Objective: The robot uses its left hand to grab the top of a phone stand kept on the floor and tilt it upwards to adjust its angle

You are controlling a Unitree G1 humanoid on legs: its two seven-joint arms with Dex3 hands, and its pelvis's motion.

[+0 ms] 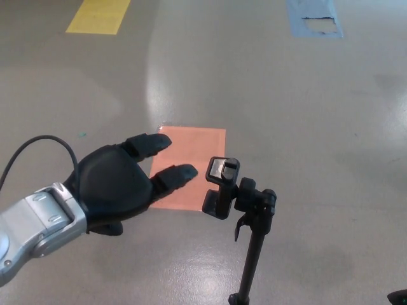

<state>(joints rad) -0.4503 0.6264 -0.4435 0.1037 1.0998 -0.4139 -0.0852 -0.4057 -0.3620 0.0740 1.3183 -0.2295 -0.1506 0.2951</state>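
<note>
- We see the left robot hand empty, fingers spread, just left of the phone stand, not touching.
- Stand upright on the floor; its clamp head overlaps an orange patch.

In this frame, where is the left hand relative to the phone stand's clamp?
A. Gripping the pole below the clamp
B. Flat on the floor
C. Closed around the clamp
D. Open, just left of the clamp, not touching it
D. The left hand is open with its fingers spread, and a gap of floor shows between them and the clamp atop the stand.
</note>
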